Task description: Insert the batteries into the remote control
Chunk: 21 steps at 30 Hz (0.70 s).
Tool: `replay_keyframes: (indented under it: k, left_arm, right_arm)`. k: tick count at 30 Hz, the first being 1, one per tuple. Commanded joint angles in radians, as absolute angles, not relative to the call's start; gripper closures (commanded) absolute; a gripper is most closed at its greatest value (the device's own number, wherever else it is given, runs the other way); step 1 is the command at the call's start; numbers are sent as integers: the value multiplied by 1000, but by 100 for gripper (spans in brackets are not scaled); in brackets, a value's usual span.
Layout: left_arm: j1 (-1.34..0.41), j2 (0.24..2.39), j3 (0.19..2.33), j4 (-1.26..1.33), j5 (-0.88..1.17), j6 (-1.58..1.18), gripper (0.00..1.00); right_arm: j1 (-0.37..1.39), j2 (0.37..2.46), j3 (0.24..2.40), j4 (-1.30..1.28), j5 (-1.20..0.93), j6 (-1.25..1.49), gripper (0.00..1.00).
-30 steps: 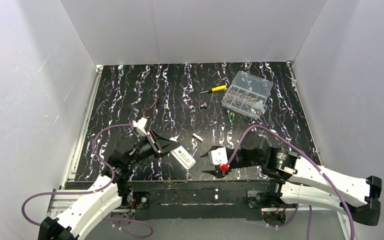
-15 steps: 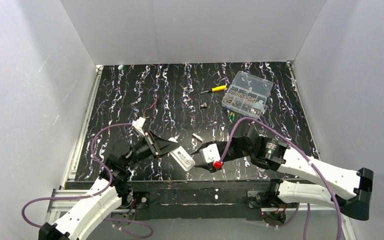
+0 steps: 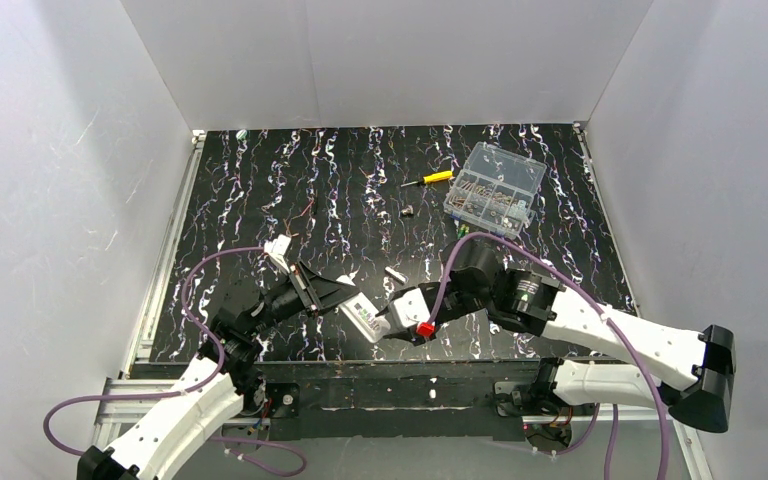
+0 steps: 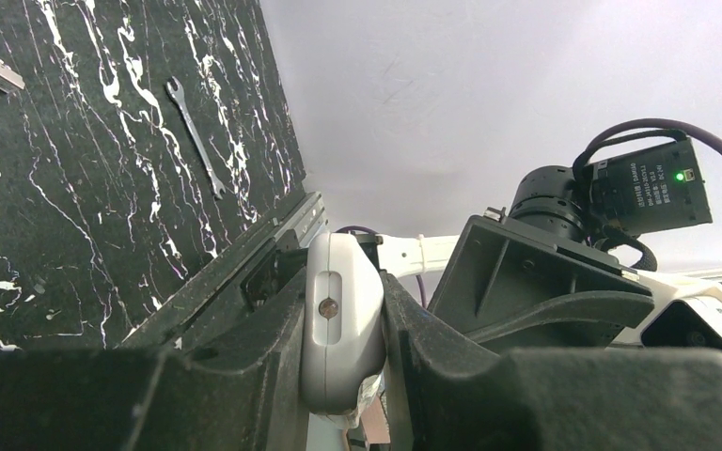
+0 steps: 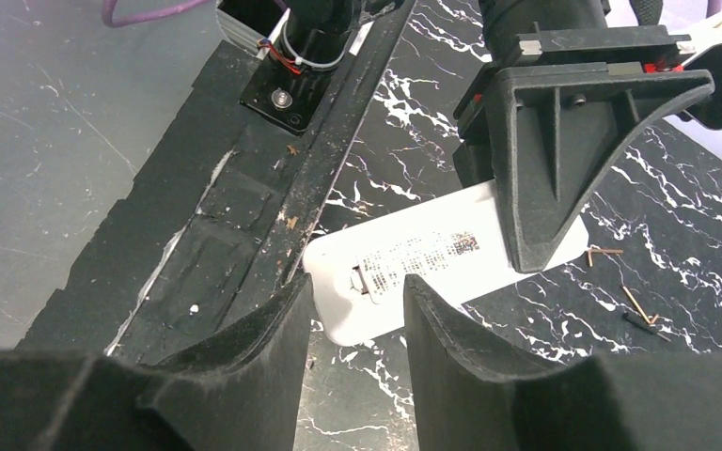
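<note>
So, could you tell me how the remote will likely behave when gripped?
Probably rigid: the remote juts straight from the left gripper without sagging. Its smooth white shell may slip between the right gripper's open fingers. Likely light, since one small clamp holds it.

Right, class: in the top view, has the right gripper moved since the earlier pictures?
Yes. Against the clear parts box, which stays put, the right gripper has shifted left, closing in on the remote control.

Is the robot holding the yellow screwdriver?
No, the screwdriver lies on the table, beside the clear box.
</note>
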<state>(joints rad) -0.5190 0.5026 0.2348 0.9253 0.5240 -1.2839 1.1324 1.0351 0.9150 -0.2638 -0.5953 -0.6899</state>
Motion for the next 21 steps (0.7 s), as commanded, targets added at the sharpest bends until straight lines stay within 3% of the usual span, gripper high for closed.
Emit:
replay_keyframes:
  k: [1,21]
  left_arm:
    - [-520,497,248,994,556,-1285,100]
    - [-520,494,244,995,556,-1289,100]
  right_arm:
    - [1131,1046,967,-243,-626,-698,52]
    - [1131,1091,972,-235,-593,-752,56]
